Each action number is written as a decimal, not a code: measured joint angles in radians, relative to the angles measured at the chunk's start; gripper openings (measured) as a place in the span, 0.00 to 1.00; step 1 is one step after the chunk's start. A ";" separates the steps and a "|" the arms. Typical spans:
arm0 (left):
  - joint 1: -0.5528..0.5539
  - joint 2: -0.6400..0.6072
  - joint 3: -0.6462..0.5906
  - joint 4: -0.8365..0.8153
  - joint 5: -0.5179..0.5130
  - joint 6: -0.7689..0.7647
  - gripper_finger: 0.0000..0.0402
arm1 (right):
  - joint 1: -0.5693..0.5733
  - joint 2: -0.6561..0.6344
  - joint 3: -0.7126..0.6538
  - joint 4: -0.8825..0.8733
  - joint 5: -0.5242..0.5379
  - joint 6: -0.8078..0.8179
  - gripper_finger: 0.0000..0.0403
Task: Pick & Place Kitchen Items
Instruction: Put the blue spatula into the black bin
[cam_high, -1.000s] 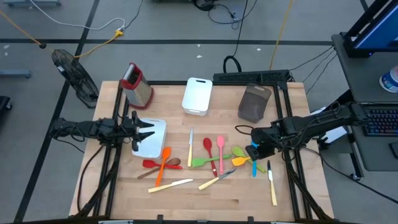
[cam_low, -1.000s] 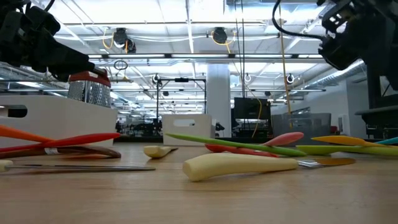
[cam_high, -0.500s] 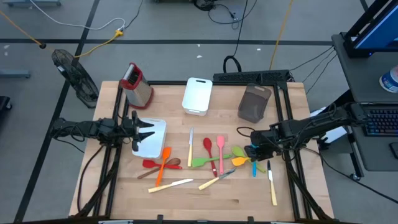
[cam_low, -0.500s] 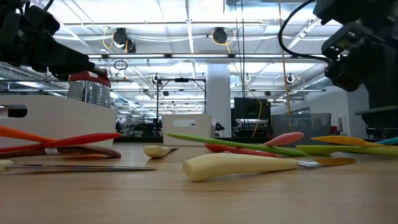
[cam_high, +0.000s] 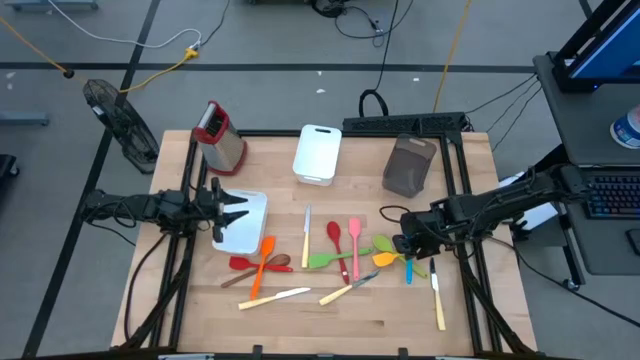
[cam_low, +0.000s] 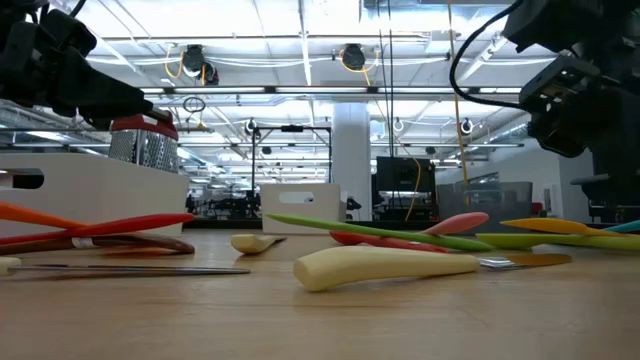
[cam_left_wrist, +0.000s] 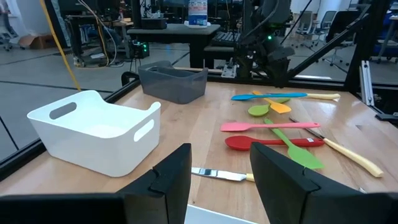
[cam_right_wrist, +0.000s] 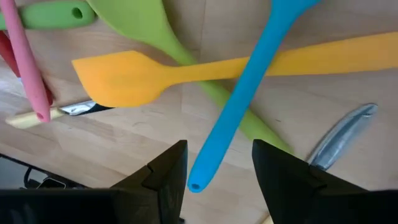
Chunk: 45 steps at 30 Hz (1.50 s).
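Several kitchen items lie on the wooden table: a yellow spatula (cam_high: 385, 258), a blue utensil (cam_high: 408, 268), a green spoon (cam_high: 330, 260), a pink spatula (cam_high: 355, 245), a red spoon (cam_high: 333, 235), an orange spatula (cam_high: 262, 266) and cream-handled knives (cam_high: 438, 302). My right gripper (cam_high: 400, 245) is open and hovers above the blue utensil's handle end (cam_right_wrist: 198, 182); its fingers stand on either side of that handle, a little above the table. My left gripper (cam_high: 235, 212) is open and empty over a white tub (cam_high: 248, 232).
A second white tub (cam_high: 317, 153) and a brown holder (cam_high: 408, 166) stand at the far side, and a red-topped grater (cam_high: 220, 138) stands at the far left. Bare wood lies along the near edge (cam_high: 330, 335). Black frame rails (cam_high: 470, 280) run along the table's sides.
My right gripper has come down toward the yellow and blue utensils and shifted a little toward the table's left edge, staying open. The utensils have not moved.
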<state>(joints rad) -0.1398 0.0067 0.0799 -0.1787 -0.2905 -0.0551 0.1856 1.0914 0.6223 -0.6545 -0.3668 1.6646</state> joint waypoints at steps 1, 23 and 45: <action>0.000 0.000 0.000 0.000 0.000 0.000 0.42 | 0.000 0.009 0.000 0.003 0.000 0.000 0.43; 0.000 0.000 0.000 0.000 -0.010 0.026 0.42 | 0.010 0.100 0.000 0.046 0.002 -0.009 0.43; 0.000 0.000 0.000 0.003 -0.071 0.049 0.42 | 0.099 0.100 0.000 0.052 0.126 0.078 0.43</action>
<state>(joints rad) -0.1398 0.0067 0.0799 -0.1761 -0.3614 -0.0059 0.2847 1.1919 0.6220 -0.6022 -0.2403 1.7427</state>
